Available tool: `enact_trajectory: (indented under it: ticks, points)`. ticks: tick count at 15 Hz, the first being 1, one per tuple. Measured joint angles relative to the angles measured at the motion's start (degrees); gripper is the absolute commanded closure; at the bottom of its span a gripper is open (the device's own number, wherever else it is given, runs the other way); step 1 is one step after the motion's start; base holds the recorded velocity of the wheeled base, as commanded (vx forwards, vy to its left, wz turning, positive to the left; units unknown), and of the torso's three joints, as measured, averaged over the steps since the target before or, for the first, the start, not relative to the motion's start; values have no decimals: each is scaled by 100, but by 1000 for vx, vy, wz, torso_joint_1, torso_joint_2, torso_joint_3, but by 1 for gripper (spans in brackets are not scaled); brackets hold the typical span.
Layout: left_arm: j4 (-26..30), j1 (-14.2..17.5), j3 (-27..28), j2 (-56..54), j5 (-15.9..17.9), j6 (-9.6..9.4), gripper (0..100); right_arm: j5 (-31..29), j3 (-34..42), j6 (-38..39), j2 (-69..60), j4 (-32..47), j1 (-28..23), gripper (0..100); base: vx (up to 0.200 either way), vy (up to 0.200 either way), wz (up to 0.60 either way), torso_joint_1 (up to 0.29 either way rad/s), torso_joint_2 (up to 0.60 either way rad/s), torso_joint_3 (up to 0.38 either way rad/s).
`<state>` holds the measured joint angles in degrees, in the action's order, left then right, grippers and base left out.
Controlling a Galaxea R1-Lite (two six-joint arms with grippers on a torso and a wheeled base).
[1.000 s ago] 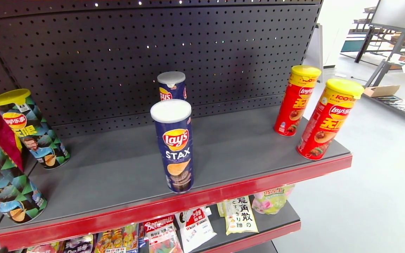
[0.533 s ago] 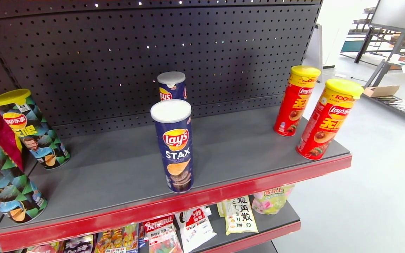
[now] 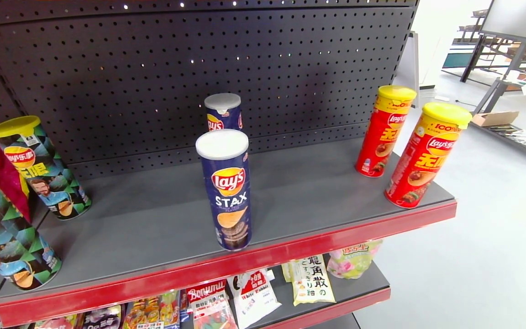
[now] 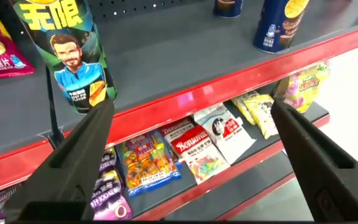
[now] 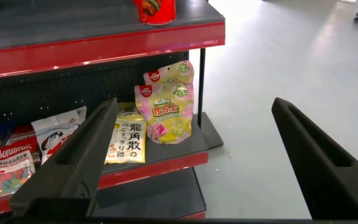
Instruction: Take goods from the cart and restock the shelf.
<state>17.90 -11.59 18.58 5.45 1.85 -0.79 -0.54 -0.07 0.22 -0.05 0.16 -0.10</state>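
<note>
Left gripper (image 4: 191,165) hangs spread wide and empty before the red front edge of the shelf (image 3: 153,219), near a green-patterned chip can (image 4: 67,56). Right gripper (image 5: 194,165), likewise wide apart and empty, faces snack bags (image 5: 166,106) on the lower shelf (image 5: 148,173). On the grey shelf two blue chip cans (image 3: 226,192) stand upright mid-shelf, one behind the other; two red chip cans (image 3: 423,155) stand upright at its right end.
</note>
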Motion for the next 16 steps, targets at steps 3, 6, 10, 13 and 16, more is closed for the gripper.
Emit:
enact_trajectory:
  ticks: [3, 6, 10, 13, 16]
  points:
    - [-16, -1, -91, -11, -9, 0, 0, 7, 0, -20, 0, 2, 0, 0, 0, 0, 600, -2, -2, 5]
    - [-30, 0, -155, -13, -11, 0, 0, 7, -2, -20, 0, 5, 2, 0, 0, 0, 600, 7, 4, 9]
    - [-41, 0, -205, -13, 6, 4, 0, 5, -2, -15, 0, 2, -1, 0, 0, 0, 300, -1, 0, -1]
    - [-503, -1, -508, -13, 22, 33, 0, 44, 0, -32, 0, 0, 5, 0, 0, 0, 0, 0, 0, 0]
    - [-1743, -1, -1418, -11, 26, 17, 0, 419, -52, 68, 5, -51, 10, 0, 0, 0, 0, 0, 0, 0]
